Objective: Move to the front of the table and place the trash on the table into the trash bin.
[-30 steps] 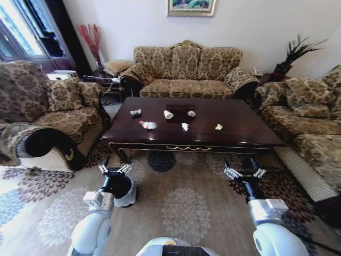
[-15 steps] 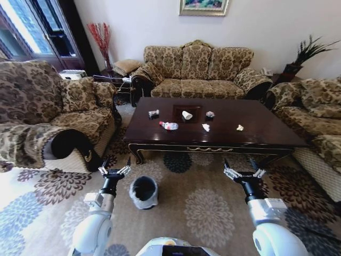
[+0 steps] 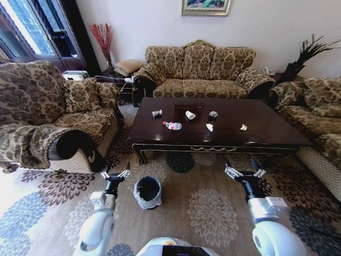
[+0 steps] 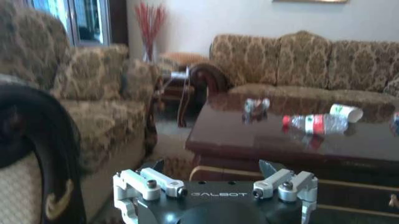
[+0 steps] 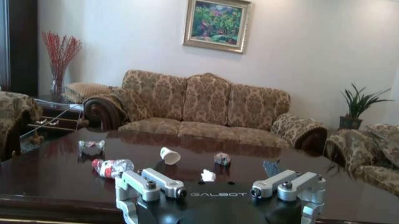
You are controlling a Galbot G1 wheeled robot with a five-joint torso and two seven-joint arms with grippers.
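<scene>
A home living room: patterned brown fabric sofas (image 3: pixel 200 68) (three of them) surround a glossy dark reddish-brown wooden coffee table (image 3: pixel 266 130); a framed painting (image 3: pixel 205 6) hangs above.

Two rounded, glossy white arms, each narrowing to a black wrist. Left gripper (image 3: pixel 115 175) and right gripper (image 3: pixel 244 173) alike: silvery metal finger links with dark screws and pivot pins, splayed from a black housing lettered GALBOT in white. Dark fingertips, possibly rubber. White torso edge with a dark panel, below the trash bin (image 3: pixel 147 192).

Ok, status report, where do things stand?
Left gripper and right gripper open, empty, over carpet. Trash on table. Trash bin on floor between. Nothing blocking.
</scene>
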